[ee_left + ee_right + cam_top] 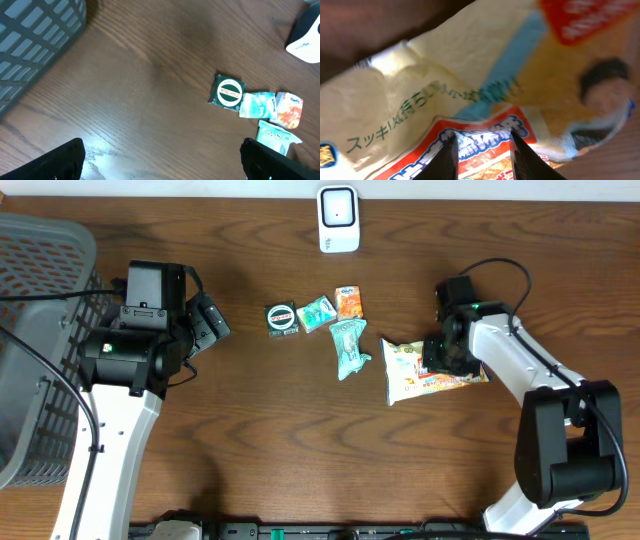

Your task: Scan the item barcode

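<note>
A large cream, orange and red snack bag (410, 372) lies flat on the table at the right. My right gripper (437, 360) is down on its right half. In the right wrist view the bag (445, 85) fills the frame, and the gripper (484, 155) stands narrowly open, its two dark fingers straddling a strip of the red and blue print. The white barcode scanner (338, 218) stands at the far middle edge. My left gripper (215, 320) hovers wide open at the left with nothing between its fingers (55, 162).
Four small packets lie mid-table: a green round-logo one (282, 319), a teal one (316, 312), an orange one (348, 302) and a teal pouch (348, 346). A grey plastic basket (40, 330) stands at the left edge.
</note>
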Robot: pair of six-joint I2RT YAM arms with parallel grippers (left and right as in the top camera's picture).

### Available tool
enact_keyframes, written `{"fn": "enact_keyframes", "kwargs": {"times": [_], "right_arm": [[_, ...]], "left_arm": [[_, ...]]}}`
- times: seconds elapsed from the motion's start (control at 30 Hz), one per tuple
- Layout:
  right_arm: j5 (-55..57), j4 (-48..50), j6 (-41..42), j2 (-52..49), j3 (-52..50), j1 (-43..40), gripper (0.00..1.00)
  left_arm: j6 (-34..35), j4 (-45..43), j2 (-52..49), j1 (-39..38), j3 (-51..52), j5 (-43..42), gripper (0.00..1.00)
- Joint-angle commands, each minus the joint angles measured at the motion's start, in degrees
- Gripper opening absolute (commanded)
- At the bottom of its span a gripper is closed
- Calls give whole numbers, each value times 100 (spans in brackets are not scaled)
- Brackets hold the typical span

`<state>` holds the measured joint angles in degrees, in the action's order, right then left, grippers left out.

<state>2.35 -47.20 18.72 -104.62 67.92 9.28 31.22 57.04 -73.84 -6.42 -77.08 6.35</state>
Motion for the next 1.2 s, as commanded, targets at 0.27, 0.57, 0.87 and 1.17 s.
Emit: {"fn": "enact_keyframes", "kwargs": {"times": [0.27, 0.57, 0.87, 1.17], "right_arm": [[-925, -1344, -452, -50, 2968, -404, 18], [-866, -2164, -494, -52, 1445, 136, 1], [-1349, 1123, -199, -57, -348, 131, 2], [-1493, 702, 90, -55, 1388, -249, 21]], "left_arm": [[-57, 17, 11, 24, -79, 35, 98], [-57, 17, 11, 24, -79, 35, 98], [-57, 17, 11, 24, -79, 35, 98], [-57, 17, 11, 24, -79, 35, 98]]}}
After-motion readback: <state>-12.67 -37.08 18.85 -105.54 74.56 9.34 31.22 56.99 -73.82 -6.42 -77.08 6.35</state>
